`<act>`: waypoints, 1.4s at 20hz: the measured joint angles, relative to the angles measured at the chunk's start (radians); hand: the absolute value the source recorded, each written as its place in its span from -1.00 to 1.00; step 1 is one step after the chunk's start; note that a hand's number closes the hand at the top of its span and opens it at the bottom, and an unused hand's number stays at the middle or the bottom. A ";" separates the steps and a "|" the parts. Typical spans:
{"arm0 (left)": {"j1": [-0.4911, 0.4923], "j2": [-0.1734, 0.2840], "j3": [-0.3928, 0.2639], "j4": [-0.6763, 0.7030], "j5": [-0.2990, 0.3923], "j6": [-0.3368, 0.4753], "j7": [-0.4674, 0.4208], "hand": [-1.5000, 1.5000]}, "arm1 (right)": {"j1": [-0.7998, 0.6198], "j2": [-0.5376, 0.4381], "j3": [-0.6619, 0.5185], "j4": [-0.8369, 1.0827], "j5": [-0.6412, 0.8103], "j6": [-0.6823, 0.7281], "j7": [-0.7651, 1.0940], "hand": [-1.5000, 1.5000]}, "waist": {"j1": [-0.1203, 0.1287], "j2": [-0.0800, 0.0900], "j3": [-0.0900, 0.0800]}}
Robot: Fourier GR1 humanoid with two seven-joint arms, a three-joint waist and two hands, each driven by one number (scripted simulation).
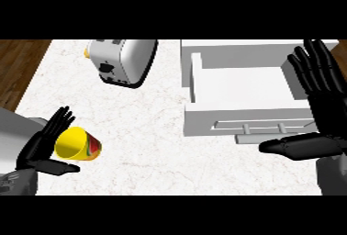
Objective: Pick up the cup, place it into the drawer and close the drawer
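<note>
Head view: pale marbled counter [136, 137], wood floor [20, 69] at left.
Left hand [41, 149] open beside the yellow cup [78, 144]; right hand [315, 110] open by the open drawer [244, 87]; toaster [122, 62] behind.

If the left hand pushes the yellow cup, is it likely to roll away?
Probably not. The yellow cup stands upright on the counter, so it would more likely slide or tip. It looks rigid, not floppy. The left hand is open beside it, so a sideways nudge could slide or tip it.
</note>
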State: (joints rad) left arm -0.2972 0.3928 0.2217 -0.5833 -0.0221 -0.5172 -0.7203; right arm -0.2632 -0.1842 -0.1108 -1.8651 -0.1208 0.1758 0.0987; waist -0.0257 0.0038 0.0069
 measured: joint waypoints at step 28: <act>-0.158 -0.078 -0.060 0.311 -0.066 0.029 -0.200 1.00 | -0.032 -0.013 -0.001 0.009 -0.007 0.010 0.031 -1.00 | -0.014 0.011 -0.014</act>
State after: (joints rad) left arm -0.4556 0.3149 0.1613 -0.2726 -0.0883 -0.4877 -0.9205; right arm -0.2953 -0.1967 -0.1113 -1.8559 -0.1280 0.1855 0.1294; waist -0.0394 0.0149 -0.0067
